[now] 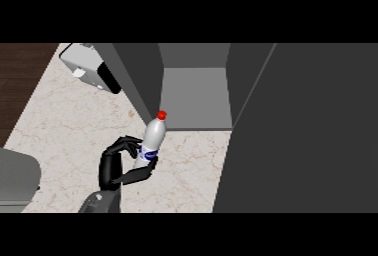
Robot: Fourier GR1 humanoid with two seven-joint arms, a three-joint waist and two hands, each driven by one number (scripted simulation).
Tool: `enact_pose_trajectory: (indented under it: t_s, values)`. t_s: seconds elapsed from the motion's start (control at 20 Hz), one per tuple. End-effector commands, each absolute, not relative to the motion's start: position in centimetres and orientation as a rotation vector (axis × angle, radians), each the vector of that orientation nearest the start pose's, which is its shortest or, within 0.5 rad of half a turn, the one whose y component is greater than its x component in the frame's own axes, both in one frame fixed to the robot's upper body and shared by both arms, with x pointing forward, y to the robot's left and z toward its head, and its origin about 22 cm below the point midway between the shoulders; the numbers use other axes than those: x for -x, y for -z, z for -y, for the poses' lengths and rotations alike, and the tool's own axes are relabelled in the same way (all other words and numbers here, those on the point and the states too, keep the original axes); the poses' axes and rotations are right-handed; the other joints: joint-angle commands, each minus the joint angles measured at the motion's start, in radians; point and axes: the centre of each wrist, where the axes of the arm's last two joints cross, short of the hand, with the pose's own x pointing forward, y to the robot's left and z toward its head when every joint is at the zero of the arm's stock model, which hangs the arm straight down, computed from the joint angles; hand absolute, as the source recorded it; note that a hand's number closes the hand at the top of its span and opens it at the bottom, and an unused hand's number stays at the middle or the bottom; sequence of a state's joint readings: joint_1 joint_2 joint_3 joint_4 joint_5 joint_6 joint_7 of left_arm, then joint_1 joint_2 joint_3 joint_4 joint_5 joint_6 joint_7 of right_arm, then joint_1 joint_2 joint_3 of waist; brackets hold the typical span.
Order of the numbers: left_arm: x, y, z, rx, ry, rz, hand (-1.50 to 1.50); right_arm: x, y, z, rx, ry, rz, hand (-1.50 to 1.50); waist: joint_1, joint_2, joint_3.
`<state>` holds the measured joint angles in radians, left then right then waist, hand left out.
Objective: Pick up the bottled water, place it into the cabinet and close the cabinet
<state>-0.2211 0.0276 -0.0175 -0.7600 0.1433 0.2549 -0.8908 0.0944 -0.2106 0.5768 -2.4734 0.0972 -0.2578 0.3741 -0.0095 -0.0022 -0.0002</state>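
While the cabinet [193, 95] stands open, the left hand [118, 162] grasps the bottled water [150, 140]. It's tilted to the right, red cap up, just before the shelf.

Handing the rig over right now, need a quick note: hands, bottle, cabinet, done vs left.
Left hand: curled round the lower part of the water bottle, holding it tilted to the right above the counter.
Right hand: not in view.
Bottle: red cap up, just in front of the open cabinet, not yet inside.
Cabinet: open, its shelf bare where it shows; the large dark panel at the view's right looks like its door, swung open.
Done: bottle picked up and brought to the cabinet's mouth.
Left: set the bottle on the shelf, let go, pull the hand out, close the door.
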Motion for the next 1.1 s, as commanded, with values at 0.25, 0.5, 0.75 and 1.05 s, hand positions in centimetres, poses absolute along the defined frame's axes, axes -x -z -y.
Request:
enact_pose_trajectory:
  t_s: [0.25, 0.5, 0.75, 1.05]
  values:
    - [-29.3, 10.0, -21.9, 0.054, 0.092, 1.924, 1.50, -9.5, -18.7, 17.4, -0.229, -0.204, 1.966, -1.50, -0.005, -0.001, 0.000]
    - [-29.8, 7.8, -17.3, 0.157, 0.026, 1.909, 1.50, -10.7, -17.5, 16.4, -0.214, -0.252, 1.969, -1.50, 0.006, -0.002, 0.000]
    - [-30.3, 5.2, -16.3, 0.248, -0.022, 1.863, 1.50, -10.3, -18.3, 17.5, -0.235, -0.199, 1.978, -1.50, 0.006, -0.001, 0.001]
    - [-32.0, 1.2, -12.8, 0.249, -0.017, 1.861, 1.50, -10.2, -17.7, 16.9, -0.219, -0.205, 1.983, -1.50, 0.001, 0.000, 0.000]
